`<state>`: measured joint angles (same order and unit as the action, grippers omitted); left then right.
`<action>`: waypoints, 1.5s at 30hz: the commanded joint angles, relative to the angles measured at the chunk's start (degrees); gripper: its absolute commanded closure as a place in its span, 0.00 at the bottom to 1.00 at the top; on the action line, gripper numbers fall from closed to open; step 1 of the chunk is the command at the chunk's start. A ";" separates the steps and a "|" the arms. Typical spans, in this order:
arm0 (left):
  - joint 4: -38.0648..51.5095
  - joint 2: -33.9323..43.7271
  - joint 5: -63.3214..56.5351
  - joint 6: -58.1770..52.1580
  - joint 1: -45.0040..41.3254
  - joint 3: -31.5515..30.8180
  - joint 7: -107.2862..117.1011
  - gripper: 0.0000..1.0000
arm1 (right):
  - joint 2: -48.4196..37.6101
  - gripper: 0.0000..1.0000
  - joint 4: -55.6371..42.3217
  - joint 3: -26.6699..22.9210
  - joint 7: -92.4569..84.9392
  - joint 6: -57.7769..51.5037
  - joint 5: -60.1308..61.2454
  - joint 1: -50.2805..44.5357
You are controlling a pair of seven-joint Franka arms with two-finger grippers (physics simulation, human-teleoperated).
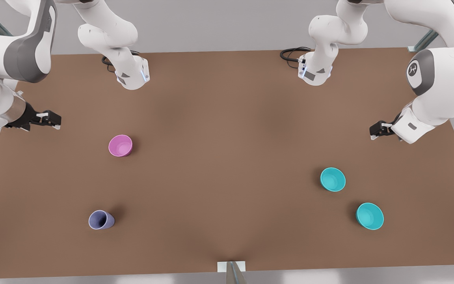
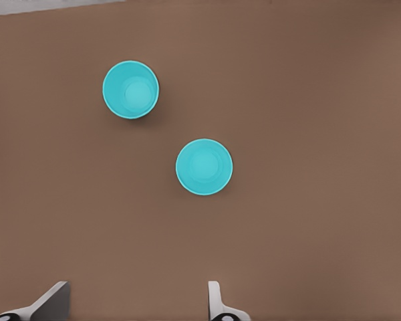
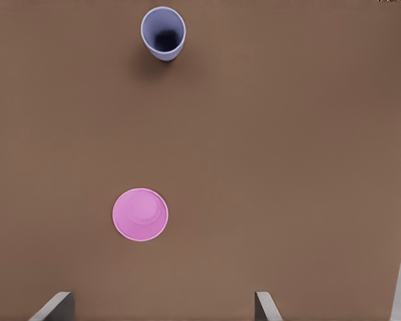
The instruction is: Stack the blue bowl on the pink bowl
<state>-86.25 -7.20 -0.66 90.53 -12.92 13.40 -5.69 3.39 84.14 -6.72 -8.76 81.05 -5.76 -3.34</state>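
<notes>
The pink bowl point(image 1: 120, 145) stands upright on the brown table at the front view's left, also seen in the right wrist view point(image 3: 140, 214). Two alike blue bowls stand upright and apart at the front view's right: one point(image 1: 332, 179) point(image 2: 204, 167) nearer my left gripper, the other point(image 1: 369, 216) point(image 2: 130, 89) farther toward the front edge. My left gripper point(image 1: 374, 131) point(image 2: 134, 309) hovers open above the table, back from both blue bowls. Over the table's left edge, my right gripper point(image 1: 55, 119) point(image 3: 162, 309) hangs open and holds nothing, short of the pink bowl.
A lavender-blue cup point(image 1: 101, 219) point(image 3: 164, 32) stands toward the front, past the pink bowl from my right gripper. A small white and grey fixture point(image 1: 231, 270) sits at the middle of the table's front edge. Bare brown table lies between the two groups.
</notes>
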 commanded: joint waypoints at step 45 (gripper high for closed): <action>0.03 -0.01 -0.13 -0.09 0.00 0.04 -3.54 0.00 | 10.41 0.00 57.98 0.13 -1.26 64.85 18.59 4.39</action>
<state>-86.25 -7.29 -0.76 90.55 -12.92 13.40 -8.96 13.33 142.24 -6.59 -9.27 145.48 11.89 1.08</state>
